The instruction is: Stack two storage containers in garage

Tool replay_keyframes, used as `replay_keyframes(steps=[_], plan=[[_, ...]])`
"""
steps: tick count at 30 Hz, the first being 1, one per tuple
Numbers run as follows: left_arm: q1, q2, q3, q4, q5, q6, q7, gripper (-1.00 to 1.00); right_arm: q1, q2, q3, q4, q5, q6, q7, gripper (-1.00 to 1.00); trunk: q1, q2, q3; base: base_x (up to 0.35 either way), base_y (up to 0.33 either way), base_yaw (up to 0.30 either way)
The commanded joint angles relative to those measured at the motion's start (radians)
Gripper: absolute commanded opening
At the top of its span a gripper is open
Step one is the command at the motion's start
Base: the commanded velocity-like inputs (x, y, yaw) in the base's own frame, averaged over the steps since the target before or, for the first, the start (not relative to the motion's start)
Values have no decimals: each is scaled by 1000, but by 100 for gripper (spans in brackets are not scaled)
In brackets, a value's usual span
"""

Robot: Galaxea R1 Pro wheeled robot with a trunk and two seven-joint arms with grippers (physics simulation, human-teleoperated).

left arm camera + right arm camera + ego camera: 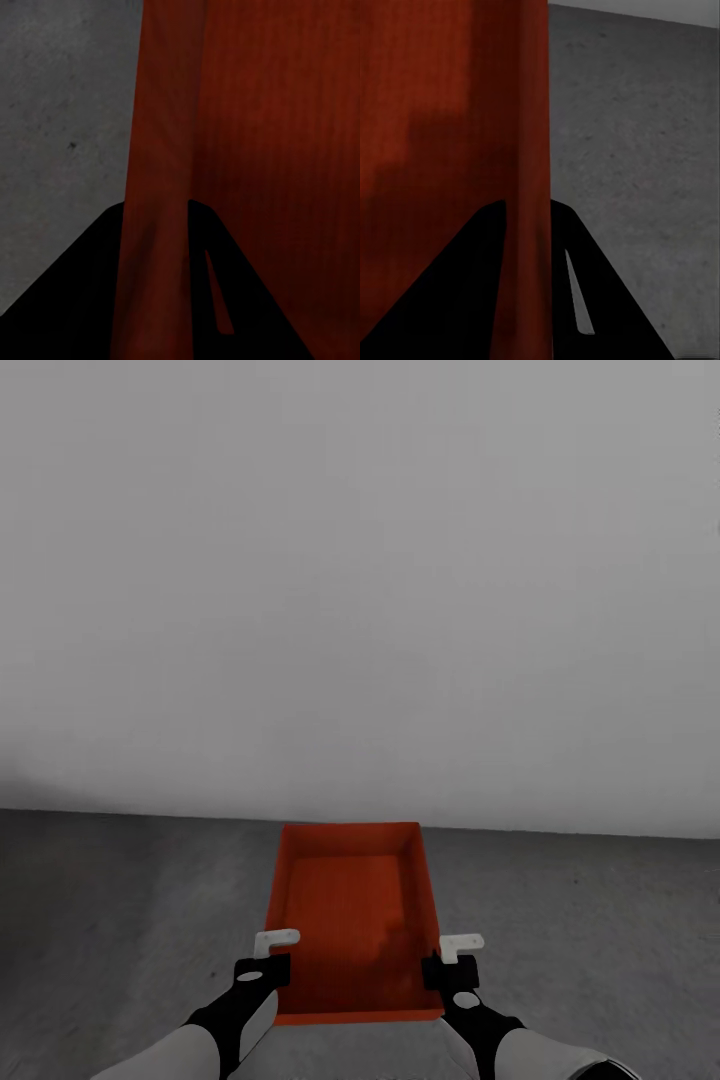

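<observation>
One orange-red storage container [350, 920] is in front of me in the head view, open top up, over the dark grey concrete floor [120, 900] of the garage. My left gripper [268, 957] is shut on its left side wall and my right gripper [456, 960] is shut on its right side wall. In the left wrist view the black fingers [82, 300] straddle the thin red wall [161, 150]. The right wrist view has the fingers [600, 300] either side of the wall [529, 112]. Whether the container rests on the floor or hangs just above it, I cannot tell.
A plain pale grey wall [360, 580] stands close ahead, meeting the floor just beyond the container's far end. Rough concrete floor [637, 150] stretches to both sides of the container [60, 135].
</observation>
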Motion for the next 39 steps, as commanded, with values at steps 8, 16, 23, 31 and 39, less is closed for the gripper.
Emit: replay_keyframes(steps=[8, 16, 23, 31, 39], plan=[[0, -3, -1, -5, -1, -22, 5, -100, -1, 0, -63, 6, -43, -10, -2, -100, 0, -1, -14, 0, 0, -95], [0, -3, -2, -5, -1, -22, 5, -100, -1, 0, -63, 6, -43, -11, -2, -100, 0, -1, -26, 0, 0, -95], [0, -3, -2, -5, 0, -22, 5, -100, -1, 0, -63, 6, -43, -11, -2, -100, 0, -1, -38, 0, 0, -95], [0, -3, -2, -5, -1, -22, 5, -100, -1, 0, -63, 6, -43, -11, -2, -100, 0, -1, -50, 0, 0, -95], [0, -3, -2, -5, -1, -22, 5, -100, -1, 0, -63, 6, -43, -11, -2, -100, 0, -1, -63, 0, 0, -95]])
